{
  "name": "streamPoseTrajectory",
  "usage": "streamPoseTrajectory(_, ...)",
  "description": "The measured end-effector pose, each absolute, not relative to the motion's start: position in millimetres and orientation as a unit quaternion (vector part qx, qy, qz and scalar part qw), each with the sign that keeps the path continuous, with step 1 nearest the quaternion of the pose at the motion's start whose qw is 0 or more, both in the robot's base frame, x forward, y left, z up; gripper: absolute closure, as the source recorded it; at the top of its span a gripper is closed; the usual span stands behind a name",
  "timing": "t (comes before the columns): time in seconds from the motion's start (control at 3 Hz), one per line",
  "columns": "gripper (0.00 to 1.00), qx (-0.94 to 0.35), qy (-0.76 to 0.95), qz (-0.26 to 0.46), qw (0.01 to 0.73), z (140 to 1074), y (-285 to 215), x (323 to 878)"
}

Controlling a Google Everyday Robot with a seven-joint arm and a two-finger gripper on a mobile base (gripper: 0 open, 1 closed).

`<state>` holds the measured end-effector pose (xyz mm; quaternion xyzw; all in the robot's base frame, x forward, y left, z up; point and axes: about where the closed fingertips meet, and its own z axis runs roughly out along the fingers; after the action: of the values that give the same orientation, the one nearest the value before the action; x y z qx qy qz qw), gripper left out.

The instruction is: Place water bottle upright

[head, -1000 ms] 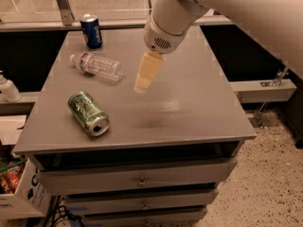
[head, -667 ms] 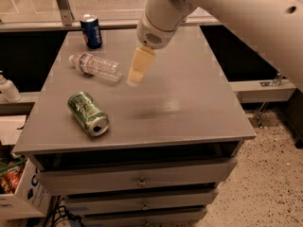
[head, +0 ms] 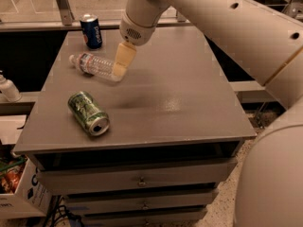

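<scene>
Since a second ago your gripper (head: 119, 70) has swung across the table (head: 189, 103) from the middle and now sits at the base end of the water bottle (head: 93, 66). The bottle lies on its side, its white cap pointing away from the gripper. The gripper is wide open, but whether it already touches the plastic cannot be told.

You look to be in the approach, with the grasp not yet made. Next, straddle the ribbed body squarely, since a clear round bottle will likely roll if nudged off-centre, then close, lift and tip it cap-up.

A green can (head: 88, 113) lies on its side near the gripper, toward the front edge. A blue can (head: 91, 31) stands upright beyond the bottle. Neither blocks the grasp, but you should set the bottle down away from both.
</scene>
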<state>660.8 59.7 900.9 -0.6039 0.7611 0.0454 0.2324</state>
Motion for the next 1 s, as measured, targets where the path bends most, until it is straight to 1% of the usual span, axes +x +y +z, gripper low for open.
streamPoseTrajectory(0.67, 0.00, -0.592, 0.776, 0.058, 0.209, 883, 111, 678)
streamPoseTrajectory(1.0, 0.00, -0.584, 0.780, 0.068, 0.214, 882, 138, 684)
